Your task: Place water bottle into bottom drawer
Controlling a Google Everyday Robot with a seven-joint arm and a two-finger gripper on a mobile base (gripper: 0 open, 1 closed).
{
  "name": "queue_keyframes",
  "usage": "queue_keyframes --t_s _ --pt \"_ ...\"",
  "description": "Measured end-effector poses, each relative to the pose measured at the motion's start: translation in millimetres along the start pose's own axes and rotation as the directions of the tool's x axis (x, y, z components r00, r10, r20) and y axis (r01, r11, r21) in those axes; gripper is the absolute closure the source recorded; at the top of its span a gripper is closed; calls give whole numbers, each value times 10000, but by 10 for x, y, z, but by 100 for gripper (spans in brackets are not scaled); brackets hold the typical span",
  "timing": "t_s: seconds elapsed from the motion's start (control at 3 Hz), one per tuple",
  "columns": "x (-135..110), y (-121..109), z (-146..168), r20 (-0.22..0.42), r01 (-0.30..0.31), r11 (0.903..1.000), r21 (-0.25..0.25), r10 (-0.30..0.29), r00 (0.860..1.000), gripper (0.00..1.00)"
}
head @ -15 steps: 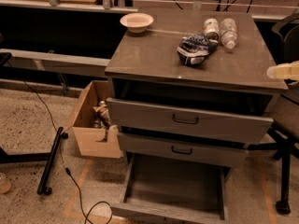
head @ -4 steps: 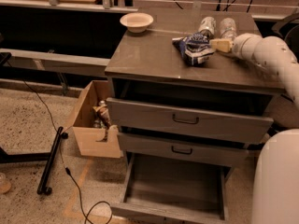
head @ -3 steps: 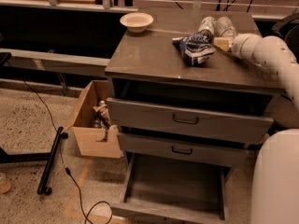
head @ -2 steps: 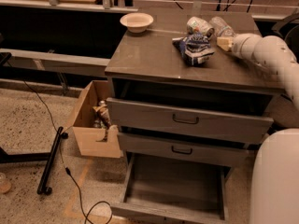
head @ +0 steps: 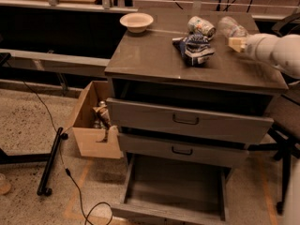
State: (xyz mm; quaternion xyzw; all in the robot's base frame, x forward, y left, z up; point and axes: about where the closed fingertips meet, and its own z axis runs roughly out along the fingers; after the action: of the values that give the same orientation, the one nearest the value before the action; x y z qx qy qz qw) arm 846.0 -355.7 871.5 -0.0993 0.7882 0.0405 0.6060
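Water bottle is lying just right of the can. The gripper is hovering front-right of the can; I cannot tell its opening.

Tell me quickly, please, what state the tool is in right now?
Tool: at the right rear of the grey cabinet top, beside the small clear ribbed plastic water bottle; open or closed cannot be told.

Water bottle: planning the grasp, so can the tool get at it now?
Yes: the tool is right beside the water bottle over the cabinet top; whether it already holds it cannot be told.
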Motion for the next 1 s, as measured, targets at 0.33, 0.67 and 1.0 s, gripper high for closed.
queue_keyframes --t_s 0.33,0.67,1.0 --pt "-121 -68 -672 59 -114 9996 253 112 9999 100" --pt "-270 -135 -1423 42 -300 9953 923 297 9995 100" --pt "-474 -76 -2128 113 -895 9819 1668 889 9960 100"
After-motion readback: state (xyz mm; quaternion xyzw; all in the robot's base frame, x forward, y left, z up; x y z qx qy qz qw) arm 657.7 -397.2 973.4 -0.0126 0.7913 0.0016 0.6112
